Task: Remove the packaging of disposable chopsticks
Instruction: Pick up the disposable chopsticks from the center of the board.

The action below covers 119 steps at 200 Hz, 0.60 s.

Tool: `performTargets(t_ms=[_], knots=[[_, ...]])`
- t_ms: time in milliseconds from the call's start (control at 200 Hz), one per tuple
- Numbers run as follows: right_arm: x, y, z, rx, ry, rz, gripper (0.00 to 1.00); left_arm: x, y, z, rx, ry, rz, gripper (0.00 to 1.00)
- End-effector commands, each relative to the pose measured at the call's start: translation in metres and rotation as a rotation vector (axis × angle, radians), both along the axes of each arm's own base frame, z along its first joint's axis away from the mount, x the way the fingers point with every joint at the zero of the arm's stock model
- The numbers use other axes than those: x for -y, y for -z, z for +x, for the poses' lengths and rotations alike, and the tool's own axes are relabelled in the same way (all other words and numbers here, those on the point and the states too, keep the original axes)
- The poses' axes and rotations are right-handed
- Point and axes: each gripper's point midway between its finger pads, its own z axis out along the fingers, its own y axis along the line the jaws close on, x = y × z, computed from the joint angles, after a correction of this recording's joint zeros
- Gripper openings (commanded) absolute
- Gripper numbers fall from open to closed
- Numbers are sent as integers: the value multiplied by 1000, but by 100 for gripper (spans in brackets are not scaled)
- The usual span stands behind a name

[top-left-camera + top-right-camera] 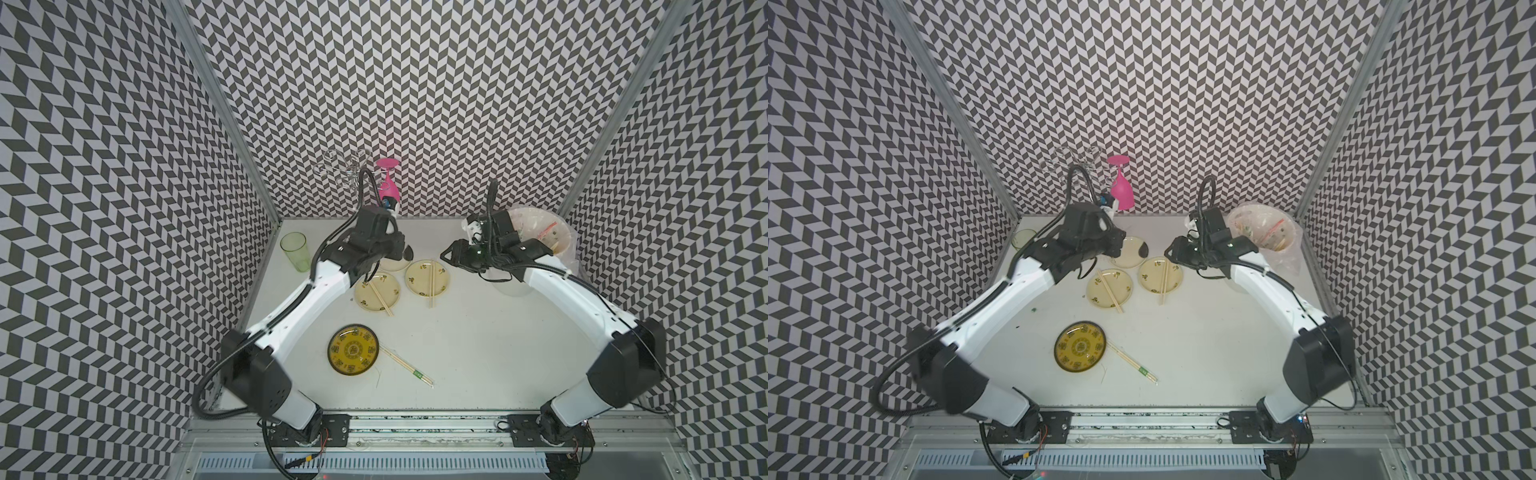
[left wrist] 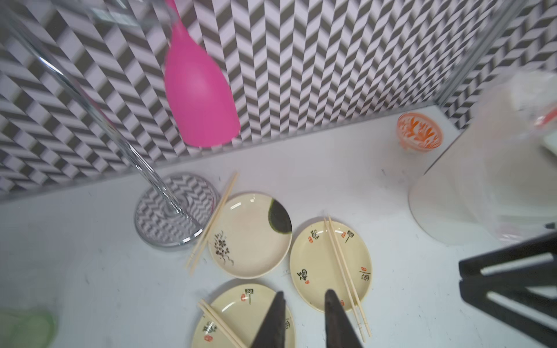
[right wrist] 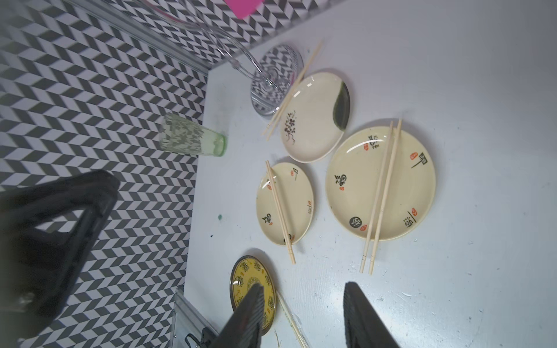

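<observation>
Last sleeve (image 1: pixel 417 375) may slip
The left gripper (image 2: pixel 305 295) and right gripper (image 3: pixel 303 287) hang spread, empty; the chopsticks (image 1: pixel 399 360) lie sleeved, flat on the tabletop (image 1: pixel 478 353) beside the yellow plate (image 1: pixel 353 350), where a pinch could skid them or clip it.

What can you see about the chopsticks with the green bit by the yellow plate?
These chopsticks are two thin, pale wooden-looking sticks lying flat, side by side, slanted on the white table. A green band wraps them near one end, and a clear sleeve seems to cover them. The other end lies beside the yellow plate; touching or not, I can't tell.
</observation>
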Motion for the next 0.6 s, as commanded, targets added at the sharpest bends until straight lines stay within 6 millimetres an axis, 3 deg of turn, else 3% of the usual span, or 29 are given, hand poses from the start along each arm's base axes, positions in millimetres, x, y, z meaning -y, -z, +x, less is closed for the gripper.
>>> performTargets(t_ms=[0,80,130,205,330,466,591], knots=[[11,-27,-19,121,-29,-24,43,-9,-32,-57,241,197,41,39],[14,-47,-32,215,-72,-12,43,-23,-41,-102,389,291,60,60],[15,-58,-41,280,-101,3,43,-28,-44,-127,468,348,78,67],[16,-74,-52,373,-131,35,43,-32,-41,-156,553,438,116,68],[12,-98,-75,511,-219,95,43,-25,-17,-199,592,658,180,68],[13,-108,-93,610,-277,112,43,-22,8,-218,573,787,238,67],[18,-106,-100,660,-281,97,43,-17,45,-224,531,904,334,67]])
